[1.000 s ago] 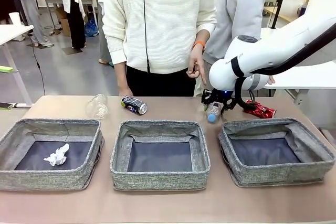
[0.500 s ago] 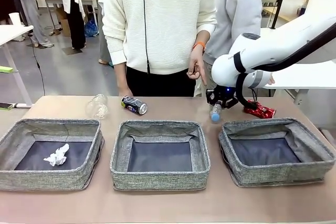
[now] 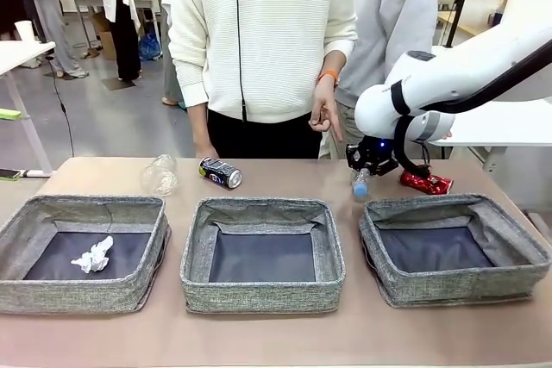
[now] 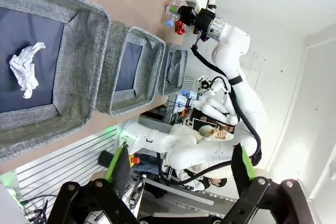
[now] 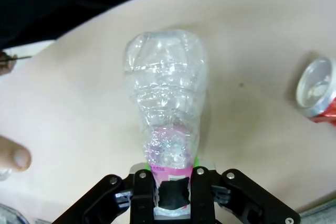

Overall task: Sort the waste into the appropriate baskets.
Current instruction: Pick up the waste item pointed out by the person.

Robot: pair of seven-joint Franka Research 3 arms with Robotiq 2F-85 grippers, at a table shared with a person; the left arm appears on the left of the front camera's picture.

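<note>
left gripper (image 4: 178,167): fingers wide apart, nothing between | right basket (image 3: 448,286): near edge | right gripper (image 3: 369,164): clamped on clear plastic bottle (image 3: 360,184), which juts past the fingertips, just beyond the basket's far-left corner | crushed red can (image 3: 425,183): beside, apart

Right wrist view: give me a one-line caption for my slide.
Right arm's jaws shut on the pink-labelled clear plastic bottle, crushed red can nearby on the table.
</note>
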